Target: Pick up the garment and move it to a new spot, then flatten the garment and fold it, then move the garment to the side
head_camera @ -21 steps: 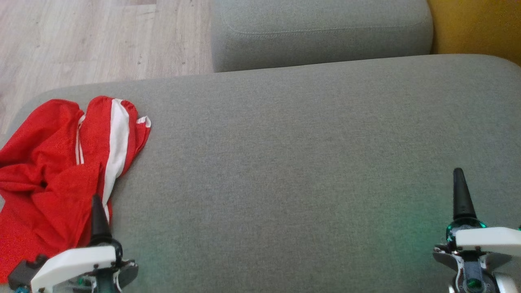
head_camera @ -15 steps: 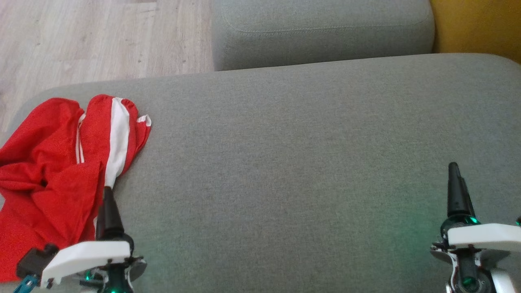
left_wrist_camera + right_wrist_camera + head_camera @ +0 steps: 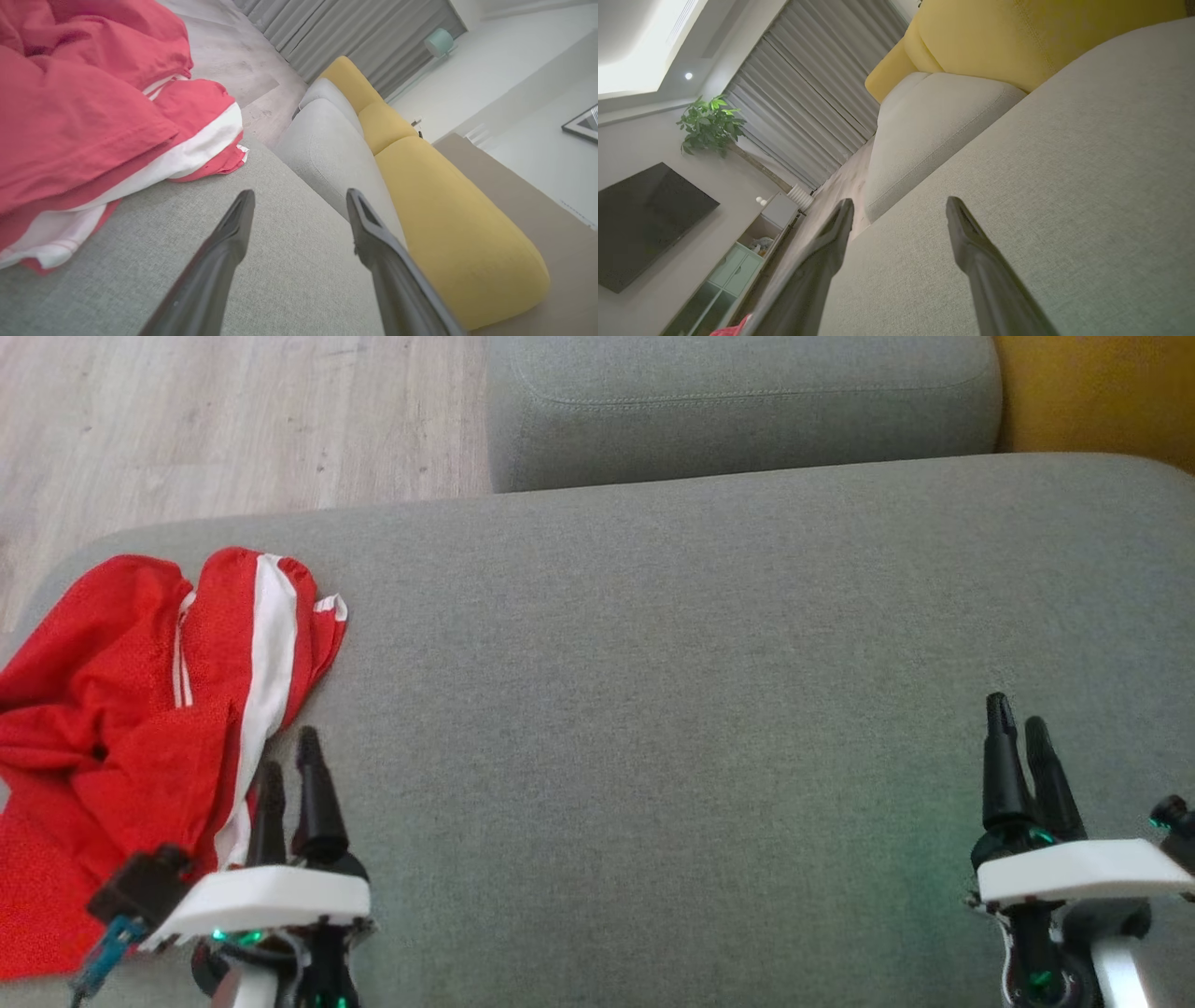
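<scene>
Finding: the garment (image 3: 140, 709), red with white stripes, lies crumpled in a heap at the left end of the grey seat cushion (image 3: 653, 709), close to that cushion's left edge. It is neither lifted nor flattened, nor is it folded.

Left gripper (image 3: 289, 754): my fingers stand wide apart and hold nothing. They sit just beside the heap's right border. In the left wrist view they point over bare cushion, with the cloth off to one side. I judge there is no contact.

Right gripper (image 3: 1018, 712): my fingers are spread wide and empty, over bare cushion near the right end and well apart from the garment.

Assessment: the first step, the pick-up, is in hand and not yet made.

Requirement for the next move: I turn my left fingers toward the heap, bring them down astride a raised fold near the white stripe, and close firmly. A thin pinch risks the cloth slipping free. The open cushion toward the middle looks a suitable new spot.
</scene>
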{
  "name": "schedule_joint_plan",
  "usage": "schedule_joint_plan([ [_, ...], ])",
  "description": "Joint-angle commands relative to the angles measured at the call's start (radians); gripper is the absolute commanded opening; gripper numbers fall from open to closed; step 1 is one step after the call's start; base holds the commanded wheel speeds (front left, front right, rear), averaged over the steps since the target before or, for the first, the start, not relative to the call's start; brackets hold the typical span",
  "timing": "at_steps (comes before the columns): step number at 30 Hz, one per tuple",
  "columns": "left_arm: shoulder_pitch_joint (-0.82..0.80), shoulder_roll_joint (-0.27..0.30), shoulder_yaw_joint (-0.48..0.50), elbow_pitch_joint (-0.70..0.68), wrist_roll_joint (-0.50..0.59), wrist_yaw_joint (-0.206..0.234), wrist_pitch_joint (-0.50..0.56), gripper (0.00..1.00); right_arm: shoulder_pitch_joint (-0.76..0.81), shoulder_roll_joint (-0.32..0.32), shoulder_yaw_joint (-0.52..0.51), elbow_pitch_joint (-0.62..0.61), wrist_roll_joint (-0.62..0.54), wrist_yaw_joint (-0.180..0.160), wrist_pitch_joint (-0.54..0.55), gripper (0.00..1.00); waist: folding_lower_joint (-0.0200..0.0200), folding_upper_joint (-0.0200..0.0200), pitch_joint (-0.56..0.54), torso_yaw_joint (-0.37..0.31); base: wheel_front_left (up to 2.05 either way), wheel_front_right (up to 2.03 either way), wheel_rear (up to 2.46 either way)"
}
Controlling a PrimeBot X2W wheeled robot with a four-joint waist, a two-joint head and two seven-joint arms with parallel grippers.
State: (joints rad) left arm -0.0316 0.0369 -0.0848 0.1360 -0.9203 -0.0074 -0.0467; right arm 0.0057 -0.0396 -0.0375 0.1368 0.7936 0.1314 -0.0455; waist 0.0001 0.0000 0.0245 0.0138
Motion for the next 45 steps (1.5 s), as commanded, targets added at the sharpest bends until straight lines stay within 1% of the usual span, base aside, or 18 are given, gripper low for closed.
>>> schedule_joint_plan([
  [1, -0.052, 0.014, -0.005, -0.043, 0.051, 0.006, -0.014, 1.0, -0.034, -0.006, 0.017, -0.048, -0.048, 0.0, -0.015, 1.0, 0.0, 0.0, 0.001, -0.001, 0.0, 0.0, 0.0],
  [4, -0.058, 0.027, -0.038, -0.035, 0.109, 0.017, -0.023, 1.0, -0.033, -0.007, 0.026, -0.054, -0.096, 0.0, -0.023, 1.0, -0.0001, 0.0, 0.004, -0.003, 0.0, 0.0, 0.0],
  [17, -0.089, 0.076, -0.165, -0.038, 0.287, 0.107, -0.061, 1.0, -0.03, -0.007, 0.06, -0.08, -0.299, 0.0, -0.062, 1.0, -0.0001, 0.0, 0.007, -0.009, 0.0, 0.0, 0.0],
  [32, -0.138, 0.145, -0.319, -0.03, 0.485, 0.211, -0.105, 1.0, -0.023, -0.008, 0.085, -0.122, -0.516, -0.001, -0.106, 1.0, -0.0001, 0.0, 0.008, -0.011, 0.0, 0.0, 0.0],
  [35, -0.147, 0.156, -0.343, -0.025, 0.513, 0.221, -0.111, 1.0, -0.023, -0.008, 0.09, -0.128, -0.547, -0.001, -0.112, 1.0, -0.0001, 0.0, 0.008, -0.011, 0.0, 0.0, 0.0],
  [39, -0.166, 0.174, -0.393, -0.012, 0.57, 0.246, -0.123, 1.0, -0.022, -0.009, 0.098, -0.137, -0.609, -0.001, -0.124, 1.0, -0.0001, 0.0, 0.011, -0.011, 0.0, 0.0, 0.0],
  [40, -0.171, 0.179, -0.406, -0.008, 0.586, 0.254, -0.126, 1.0, -0.022, -0.009, 0.099, -0.14, -0.625, -0.001, -0.127, 1.0, -0.0001, 0.0, 0.011, -0.01, 0.0, 0.0, 0.0],
  [41, -0.184, 0.191, -0.44, 0.009, 0.627, 0.28, -0.135, 1.0, -0.022, -0.009, 0.102, -0.148, -0.669, -0.001, -0.136, 1.0, -0.0001, 0.0, 0.012, -0.01, 0.0, 0.0, 0.0],
  [43, -0.184, 0.187, -0.442, 0.021, 0.63, 0.307, -0.141, 1.0, -0.02, -0.009, 0.102, -0.153, -0.696, -0.001, -0.141, 1.0, -0.0001, 0.0, 0.012, -0.009, 0.0, 0.0, 0.0],
  [45, -0.186, 0.185, -0.444, 0.021, 0.632, 0.319, -0.146, 1.0, -0.019, -0.009, 0.099, -0.156, -0.716, -0.001, -0.147, 1.0, -0.0001, 0.0, 0.013, -0.009, 0.0, 0.0, 0.0],
])
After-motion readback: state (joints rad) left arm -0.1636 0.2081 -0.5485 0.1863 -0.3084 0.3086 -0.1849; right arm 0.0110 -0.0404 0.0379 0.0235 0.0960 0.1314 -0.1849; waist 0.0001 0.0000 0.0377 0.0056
